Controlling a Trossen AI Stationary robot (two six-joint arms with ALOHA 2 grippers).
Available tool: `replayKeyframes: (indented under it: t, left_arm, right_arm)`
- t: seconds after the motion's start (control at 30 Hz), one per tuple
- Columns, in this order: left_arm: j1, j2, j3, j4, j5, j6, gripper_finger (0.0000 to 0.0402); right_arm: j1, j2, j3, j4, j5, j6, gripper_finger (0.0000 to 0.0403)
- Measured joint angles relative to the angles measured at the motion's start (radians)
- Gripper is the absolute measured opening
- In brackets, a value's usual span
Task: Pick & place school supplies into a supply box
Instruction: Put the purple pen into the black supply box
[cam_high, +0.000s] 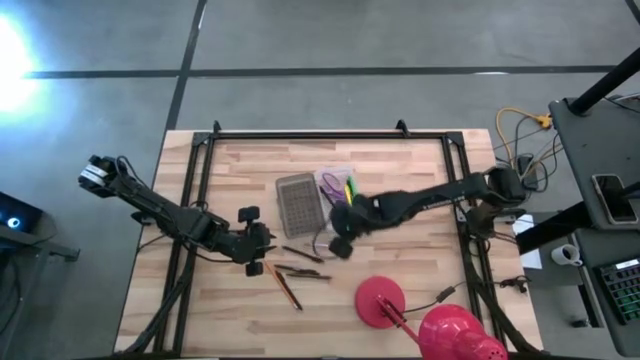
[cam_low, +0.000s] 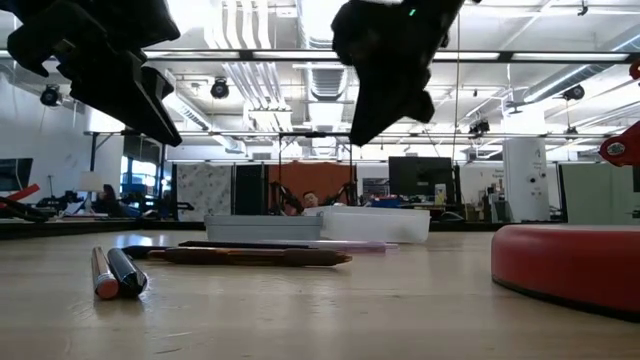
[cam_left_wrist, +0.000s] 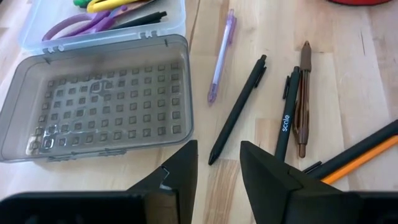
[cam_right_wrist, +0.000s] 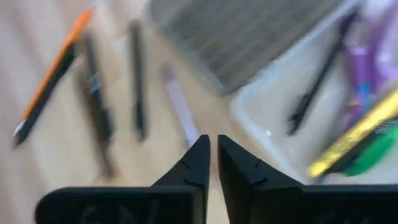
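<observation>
The supply box lies open mid-table: its grey grid lid (cam_high: 298, 203) (cam_left_wrist: 106, 99) is folded flat beside the clear tray (cam_high: 335, 172) (cam_right_wrist: 273, 118). In the tray lie purple scissors (cam_left_wrist: 81, 25) (cam_right_wrist: 367, 68), a yellow marker (cam_right_wrist: 360, 130), a green one (cam_right_wrist: 373, 152) and a black pen (cam_right_wrist: 317, 87). On the wood lie a lilac pen (cam_left_wrist: 222, 53), a black pen (cam_left_wrist: 239, 109), a dark "Scale" pen (cam_left_wrist: 285, 118), a brown pen (cam_left_wrist: 303, 93) and an orange pencil (cam_left_wrist: 367, 155). My left gripper (cam_left_wrist: 219, 168) (cam_high: 255, 245) hovers open above the black pen. My right gripper (cam_right_wrist: 213, 158) (cam_high: 340, 230) is shut and raised beside the tray.
A red lamp lies near the table's near edge, its round base (cam_high: 380, 300) (cam_low: 570, 265) right of the loose pens and its shade (cam_high: 455, 335) past it. Black frame rails (cam_high: 195, 190) run along the table's sides. Bare wood lies left of the lid.
</observation>
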Motion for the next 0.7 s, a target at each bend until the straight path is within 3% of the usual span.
replayKeyframes:
  t: [0.13, 0.37, 0.5, 0.7]
  left_arm:
    - [0.000, 0.000, -0.001, 0.000, 0.000, 0.006, 0.0104]
    - [0.000, 0.000, -0.005, 0.000, 0.002, 0.009, 0.0104]
    - [0.000, 0.000, -0.005, 0.000, 0.002, -0.013, 0.0104]
    - [0.000, 0.000, -0.002, 0.000, 0.002, -0.018, 0.0104]
  right_arm:
    - [0.052, 0.028, -0.005, 0.018, -0.005, -0.002, 0.0071]
    - [0.072, 0.194, 0.035, 0.134, -0.042, -0.035, 0.0147]
    - [0.070, 0.262, 0.070, 0.078, 0.024, -0.037, 0.0163]
    - [0.067, 0.270, 0.074, 0.072, 0.035, -0.071, 0.0166]
